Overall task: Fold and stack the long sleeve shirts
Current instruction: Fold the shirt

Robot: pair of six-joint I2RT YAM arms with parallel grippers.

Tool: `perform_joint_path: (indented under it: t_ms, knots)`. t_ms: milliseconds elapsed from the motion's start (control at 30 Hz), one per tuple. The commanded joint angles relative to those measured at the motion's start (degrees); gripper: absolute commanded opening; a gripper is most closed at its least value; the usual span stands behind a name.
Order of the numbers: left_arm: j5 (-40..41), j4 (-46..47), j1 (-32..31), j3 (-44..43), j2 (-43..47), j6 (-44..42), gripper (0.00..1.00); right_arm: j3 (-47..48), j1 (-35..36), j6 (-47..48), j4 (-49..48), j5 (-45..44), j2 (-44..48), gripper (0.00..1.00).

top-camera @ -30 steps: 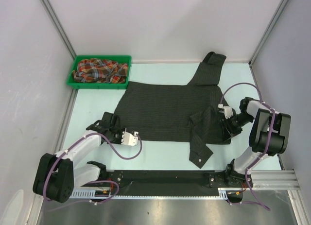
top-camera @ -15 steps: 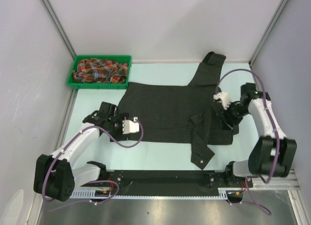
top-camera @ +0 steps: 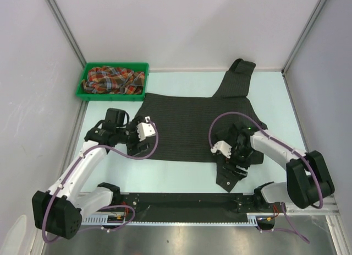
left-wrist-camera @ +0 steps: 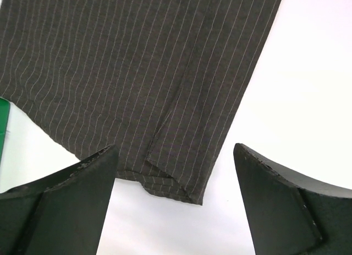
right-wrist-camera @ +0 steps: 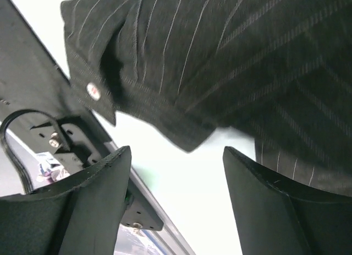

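Black pinstripe shirt lies spread on the surface, 1 sleeve doubled over it. Plaid shirt sits bunched in the green bin. Your left gripper hovers at the hem corner and your right gripper over the cuff. Both jaws are wide and empty, likely poised for the next fold. The right wrist view best shows the cuff button.

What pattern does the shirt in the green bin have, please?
The shirt is red, orange and green plaid; top view shows it best.
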State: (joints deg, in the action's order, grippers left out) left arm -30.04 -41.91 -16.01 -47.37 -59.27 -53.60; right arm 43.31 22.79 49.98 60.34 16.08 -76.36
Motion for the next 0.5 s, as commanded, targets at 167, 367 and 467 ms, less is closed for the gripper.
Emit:
perform_joint_path:
  t_ms: [167,367,467]
  knots:
    - [-4.23,1.57,-0.16,-1.84,4.24,10.35,0.9,3.09,2.18,-3.84,-4.27,-1.4,-7.23,0.36]
    - [-7.57,2.18,-0.16,-1.84,7.05,13.26,0.89,10.9,2.0,-5.06,3.2,2.98,-3.19,0.0]
    - [-9.06,2.01,-0.69,-1.49,8.46,11.86,0.89,16.09,2.7,-4.98,6.98,6.59,0.5,0.0]
